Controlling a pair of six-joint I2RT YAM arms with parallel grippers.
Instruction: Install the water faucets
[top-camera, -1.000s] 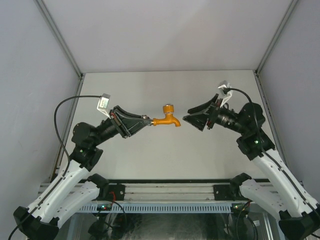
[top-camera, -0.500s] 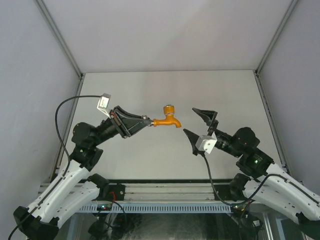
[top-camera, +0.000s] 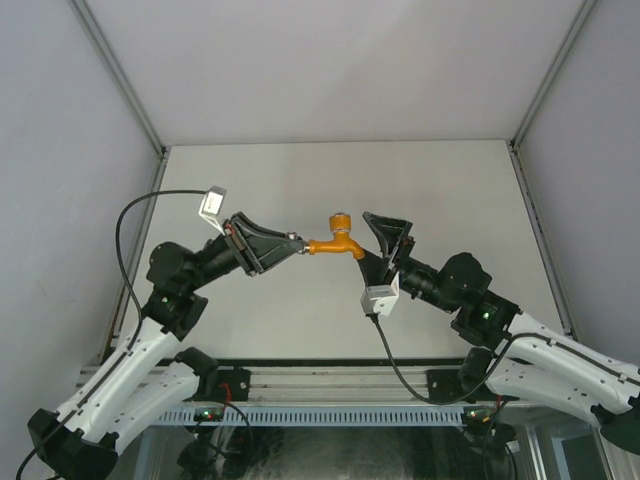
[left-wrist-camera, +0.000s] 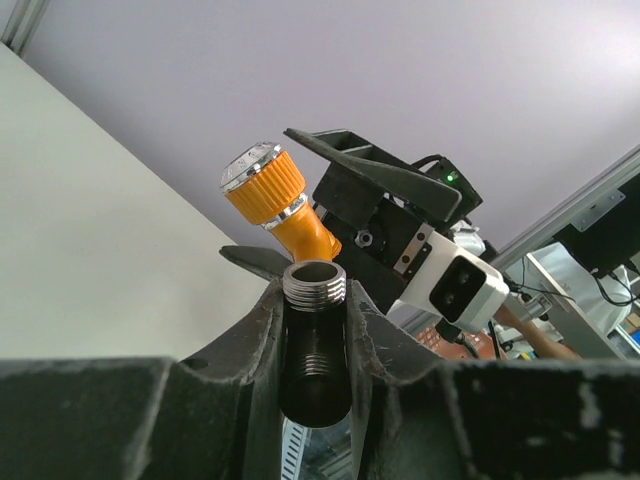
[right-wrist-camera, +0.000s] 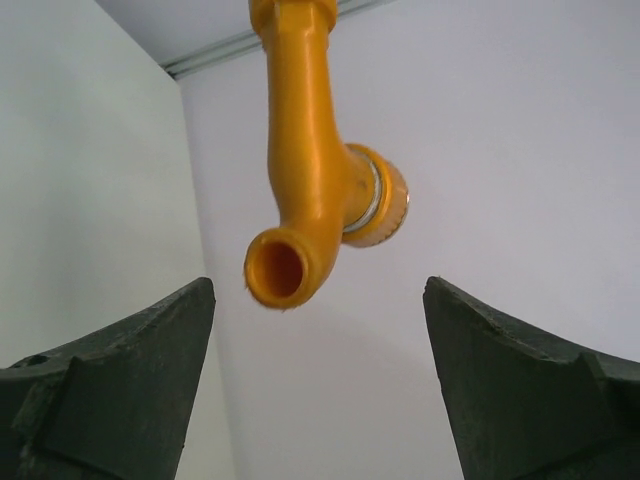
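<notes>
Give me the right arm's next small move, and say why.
Probably ease the right hand forward and close it on the orange tap at its spout. Its fingers stand open on either side of the spout, not touching, while the left hand is shut on the grey threaded fitting at the tap's base, so the tap likely needs gripping.

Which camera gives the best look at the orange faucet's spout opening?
The right wrist view: it looks straight into the spout opening of the faucet. The top external view shows the faucet whole but small. The left wrist view shows only knob and neck behind the grey threaded fitting.
</notes>
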